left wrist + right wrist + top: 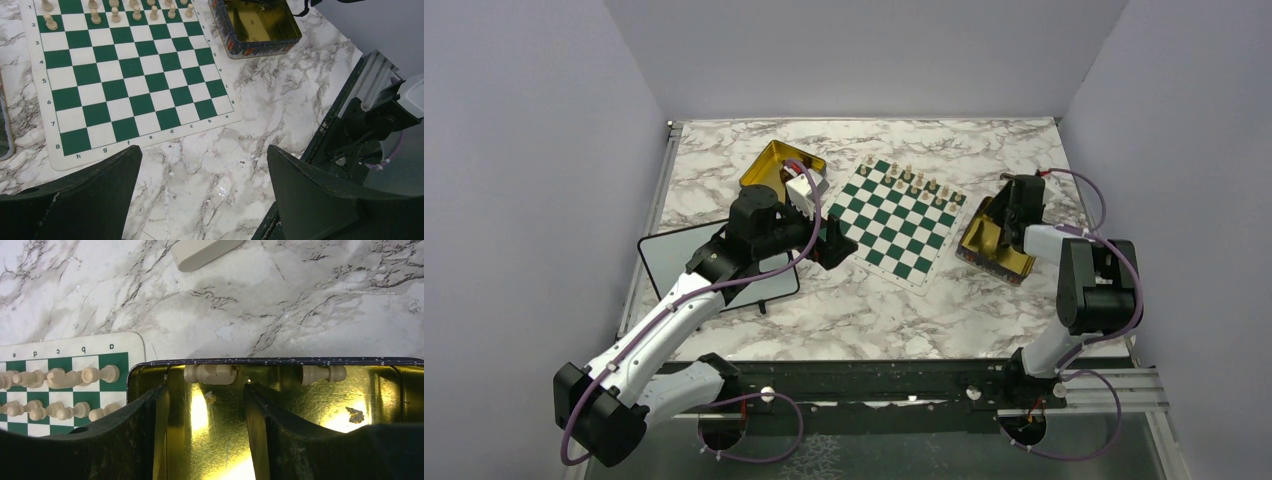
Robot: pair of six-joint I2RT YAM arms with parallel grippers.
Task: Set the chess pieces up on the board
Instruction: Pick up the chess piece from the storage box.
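The green-and-white board (889, 225) lies mid-table. Pale chess pieces (911, 180) stand in two rows along its far-right edge, also seen in the left wrist view (115, 14). My right gripper (205, 387) is open inside the right gold tin (260, 361), its fingers low over the tin floor with nothing between them. One pale piece (210, 374) lies on its side against the tin wall just past the fingertips; another piece (324, 373) lies further right. My left gripper (204, 150) hangs wide open and empty over bare marble beside the board's (130, 90) near-left edge.
A second gold tin (779, 165) sits left of the board behind the left arm. A black-framed whiteboard (674, 260) lies under the left arm. A beige block (205, 252) rests on the marble beyond the right tin (996, 255).
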